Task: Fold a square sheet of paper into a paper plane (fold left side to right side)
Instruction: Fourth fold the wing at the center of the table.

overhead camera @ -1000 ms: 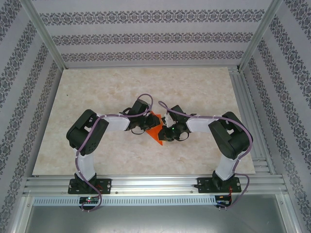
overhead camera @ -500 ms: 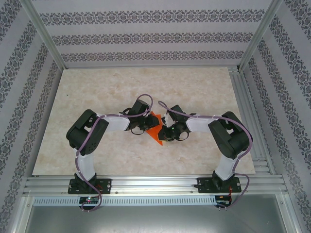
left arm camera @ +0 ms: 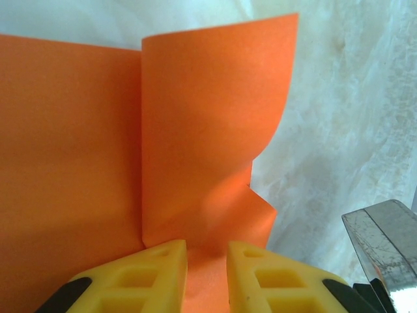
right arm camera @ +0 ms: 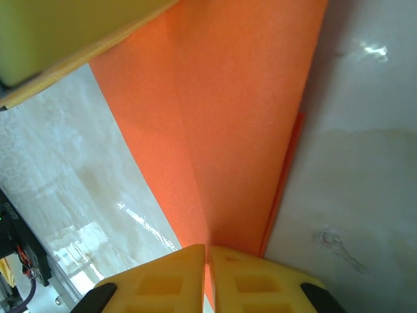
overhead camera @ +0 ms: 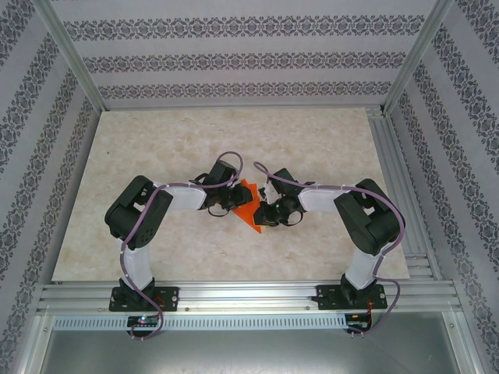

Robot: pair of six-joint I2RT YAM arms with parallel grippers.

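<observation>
The square sheet of paper (overhead camera: 248, 204), bright orange and partly folded, lies mid-table between both arms. In the left wrist view one flap of the paper (left arm camera: 208, 130) curls upward beside a vertical crease. My left gripper (left arm camera: 207, 264) sits at the sheet's left side (overhead camera: 232, 206), its yellow jaws a narrow gap apart with orange paper showing in the gap. My right gripper (right arm camera: 208, 261) is at the sheet's lower right (overhead camera: 262, 217), shut on the creased edge of the paper (right arm camera: 241, 130). Its two yellow fingers nearly touch around the fold.
The marble tabletop (overhead camera: 312, 140) spreads all around the paper. Aluminium frame rails (overhead camera: 234, 294) run along the near edge and the right side. A yellow finger (right arm camera: 65, 32) of the left gripper shows at the right wrist view's top left. A grey metal part (left arm camera: 384, 241) is at the left wrist view's lower right.
</observation>
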